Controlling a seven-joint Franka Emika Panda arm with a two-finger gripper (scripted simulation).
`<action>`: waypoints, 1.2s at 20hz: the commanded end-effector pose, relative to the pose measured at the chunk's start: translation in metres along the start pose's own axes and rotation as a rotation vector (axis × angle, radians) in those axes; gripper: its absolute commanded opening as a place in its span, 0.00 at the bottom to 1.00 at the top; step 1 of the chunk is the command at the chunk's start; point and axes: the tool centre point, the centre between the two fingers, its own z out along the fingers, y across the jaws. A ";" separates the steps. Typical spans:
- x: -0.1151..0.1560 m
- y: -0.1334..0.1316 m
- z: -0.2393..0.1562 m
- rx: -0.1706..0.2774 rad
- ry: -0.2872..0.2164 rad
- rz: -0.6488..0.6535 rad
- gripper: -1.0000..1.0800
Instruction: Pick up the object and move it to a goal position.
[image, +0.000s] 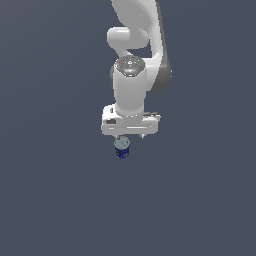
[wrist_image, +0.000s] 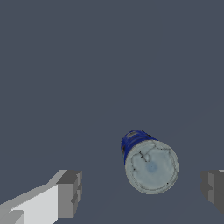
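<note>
The object is a small blue can with a silver-grey top, standing upright on the dark grey floor just below the white hand of my arm. In the wrist view I look down on its round top. My gripper is open above it. Its two grey fingertips stand wide apart, and the can lies between them, closer to the right finger, touching neither. In the exterior view the gripper hangs straight down from the arm, and the can sits toward the exterior view's left under it.
A plain dark grey floor fills both views. The white arm rises above the can. No other objects or goal marker show.
</note>
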 end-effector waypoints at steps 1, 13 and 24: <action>0.000 0.000 0.000 0.000 0.000 0.000 0.96; 0.007 0.023 -0.012 -0.039 0.034 0.011 0.96; 0.000 0.024 0.005 -0.026 0.022 0.114 0.96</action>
